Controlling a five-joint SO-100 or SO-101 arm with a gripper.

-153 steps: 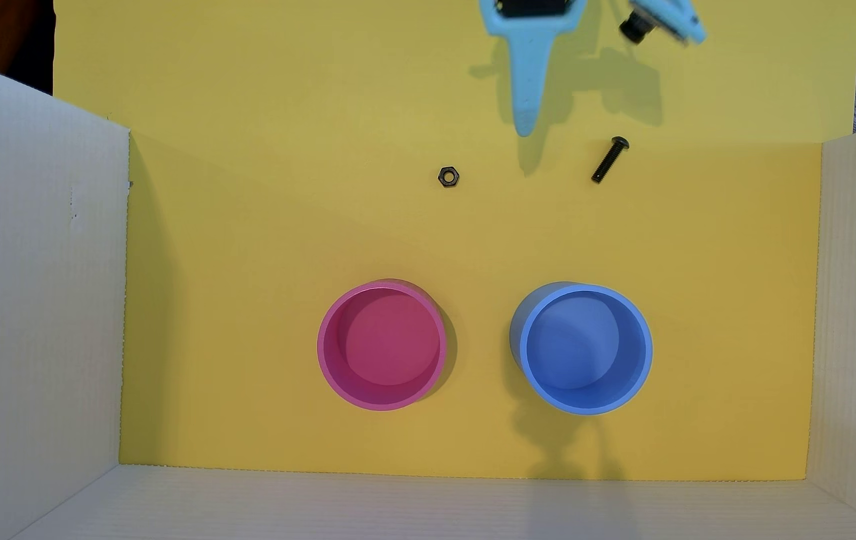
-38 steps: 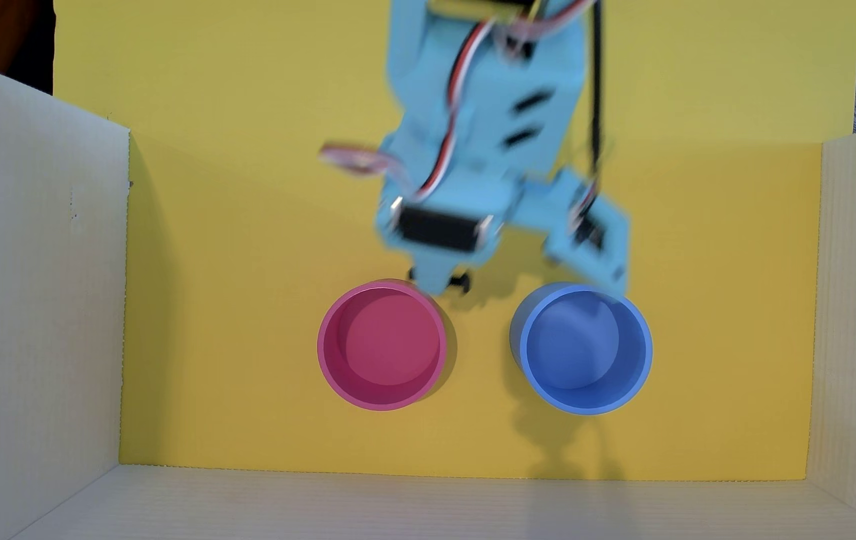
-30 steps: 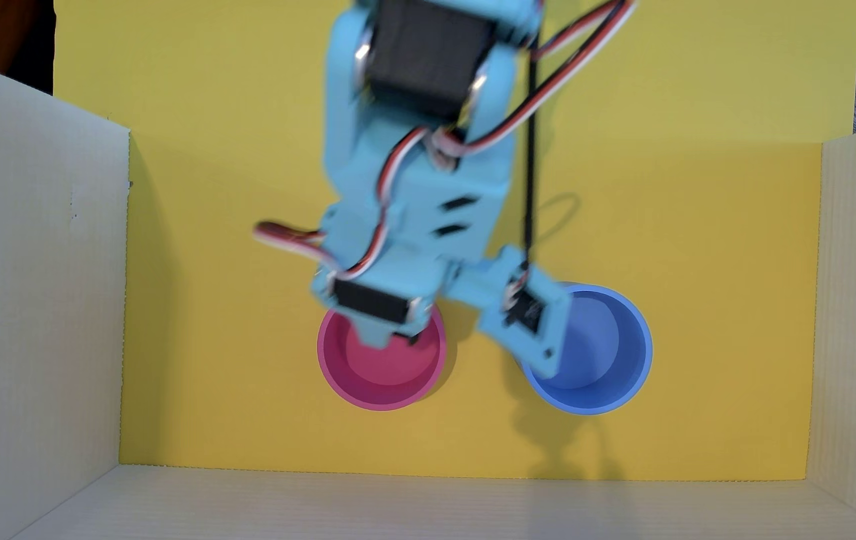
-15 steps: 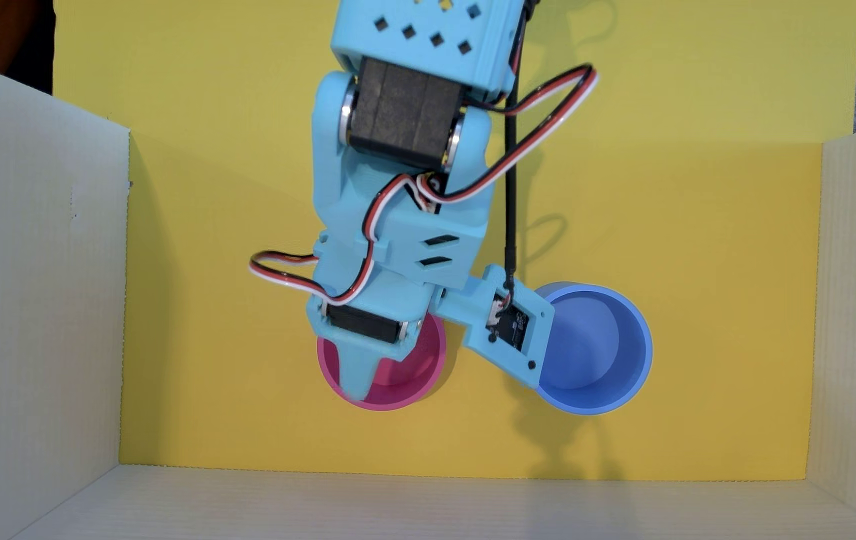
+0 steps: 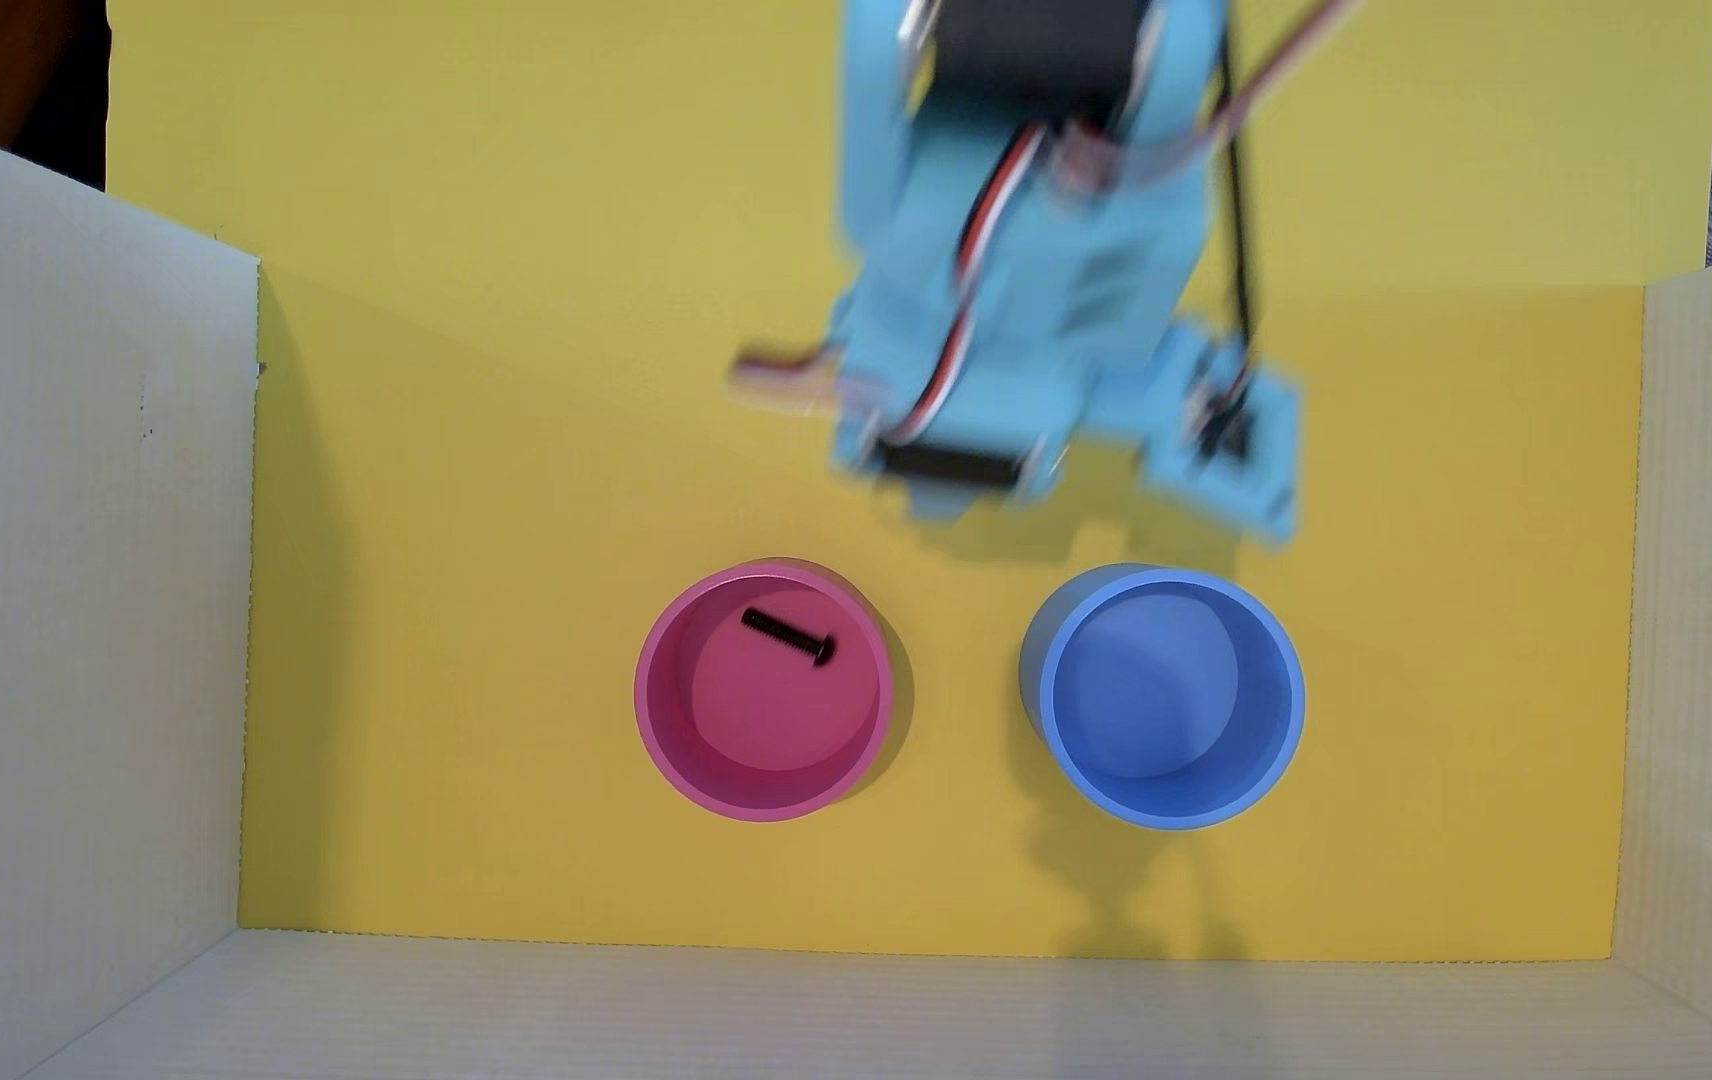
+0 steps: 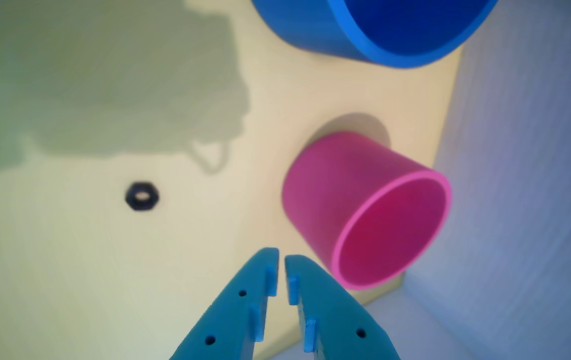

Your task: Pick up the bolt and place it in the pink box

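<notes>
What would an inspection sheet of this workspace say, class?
Surface: yellow sheet, flat.
Job's things: bolt lies inside the pink cup.
Clutter: blue cup, empty; black nut loose on the sheet in the wrist view.
Tool: fingers nearly together, holding nothing, away from the pink cup.
Cables: red, white and black wires along the arm.
Surroundings: pale cardboard walls on three sides.

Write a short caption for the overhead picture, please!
Bolt lies inside the pink box; blue cup sits empty beside it.
</notes>
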